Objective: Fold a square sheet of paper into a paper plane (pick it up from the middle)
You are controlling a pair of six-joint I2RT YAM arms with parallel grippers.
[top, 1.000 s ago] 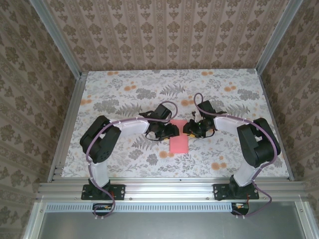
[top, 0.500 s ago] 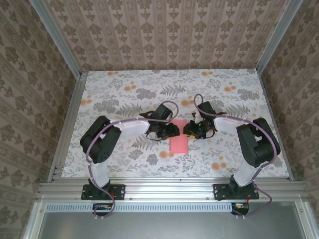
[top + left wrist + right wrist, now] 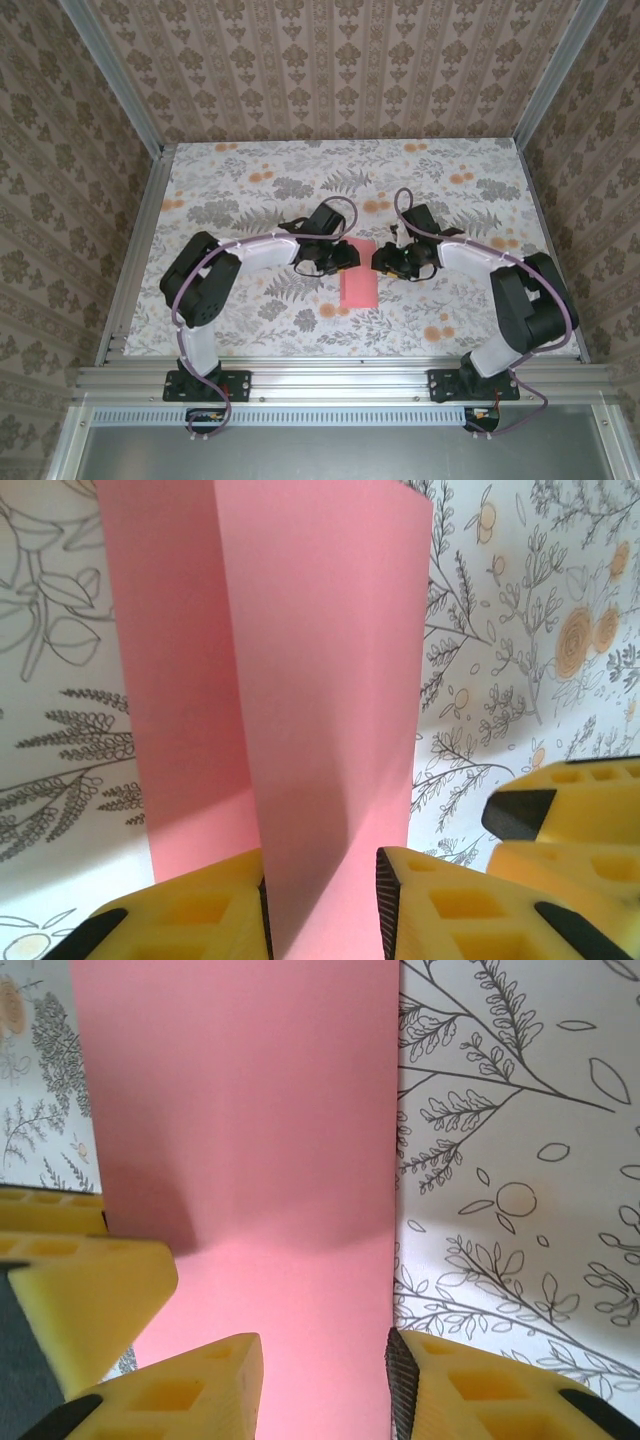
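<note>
I see the pink sheet of paper [image 3: 359, 288] folded into a narrow strip. It lies at the middle of the table [image 3: 240, 200], its long side running from the table's near edge toward the far edge. The left claw [image 3: 346, 258] sits just left of the table's middle, at the strip's far corner. Its jaws are narrow and the strip's upper layer fills the gap. The right claw [image 3: 379, 262] sits just right of the middle, jaws narrow, straddling the strip's edge.

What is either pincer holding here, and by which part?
Nothing, it seems. The left pincer straddles a raised flap of the folded sheet of paper, the right pincer its flat part, both with jaws apart.
</note>
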